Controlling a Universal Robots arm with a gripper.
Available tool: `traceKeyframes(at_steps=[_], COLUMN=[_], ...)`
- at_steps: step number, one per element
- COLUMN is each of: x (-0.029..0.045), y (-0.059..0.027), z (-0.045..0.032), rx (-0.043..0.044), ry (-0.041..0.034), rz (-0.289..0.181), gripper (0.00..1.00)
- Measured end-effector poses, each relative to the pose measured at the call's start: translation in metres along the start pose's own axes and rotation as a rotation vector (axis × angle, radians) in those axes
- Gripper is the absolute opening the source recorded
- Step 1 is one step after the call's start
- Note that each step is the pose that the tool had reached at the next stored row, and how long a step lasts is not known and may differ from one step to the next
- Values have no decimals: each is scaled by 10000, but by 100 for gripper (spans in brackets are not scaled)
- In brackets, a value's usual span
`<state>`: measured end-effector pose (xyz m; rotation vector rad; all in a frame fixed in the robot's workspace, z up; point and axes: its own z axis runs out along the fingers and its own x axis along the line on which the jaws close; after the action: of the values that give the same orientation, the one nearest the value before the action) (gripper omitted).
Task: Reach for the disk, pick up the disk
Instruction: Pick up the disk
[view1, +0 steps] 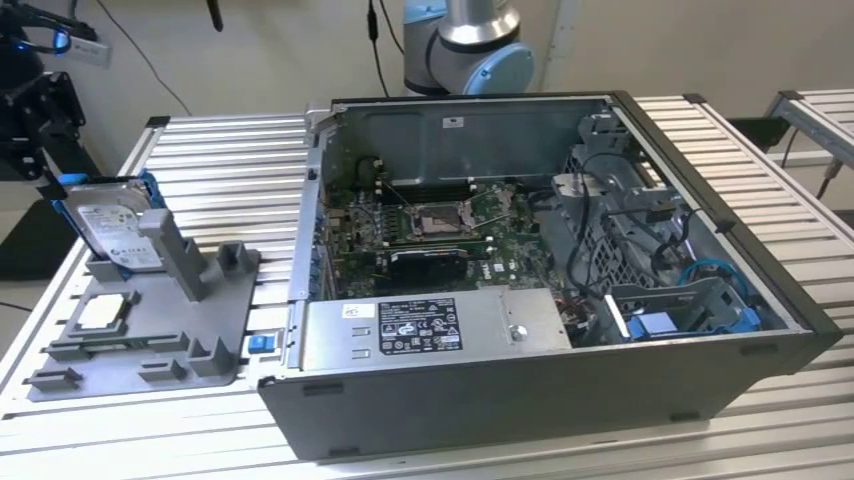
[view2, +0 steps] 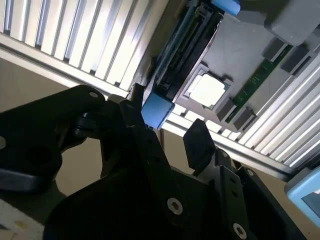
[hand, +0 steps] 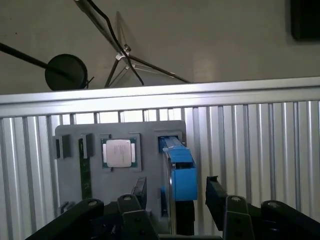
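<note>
The disk (view1: 114, 228), a silver-grey drive with a white label and a blue frame, stands on edge in a slot of the grey holder (view1: 200, 320) at the exterior view's left. In both wrist views my gripper (hand: 177, 195) (view2: 167, 125) is open. One black finger (hand: 140, 192) sits on one side of the disk's blue end (hand: 184, 175), and the other finger (hand: 215, 195) sits on the opposite side. Neither finger visibly touches the disk. In the second wrist view the blue corner (view2: 157, 110) of the disk lies between the fingertips.
A small square silver chip (hand: 119, 152) (view1: 104, 312) and a green memory stick (hand: 85, 170) rest in the same holder. An open computer case (view1: 534, 300) fills the middle of the ribbed metal table (view1: 227, 150). The table edge (hand: 160, 92) runs just beyond the holder.
</note>
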<state>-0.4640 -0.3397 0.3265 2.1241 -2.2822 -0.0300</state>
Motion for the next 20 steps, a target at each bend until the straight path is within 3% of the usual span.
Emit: traceKeyframes(at_steps=[13, 20], x=[-7, -7], y=[-10, -10], z=[231, 246], rx=[1, 0], ry=[2, 2], rz=[-58, -57], gripper=[100, 100])
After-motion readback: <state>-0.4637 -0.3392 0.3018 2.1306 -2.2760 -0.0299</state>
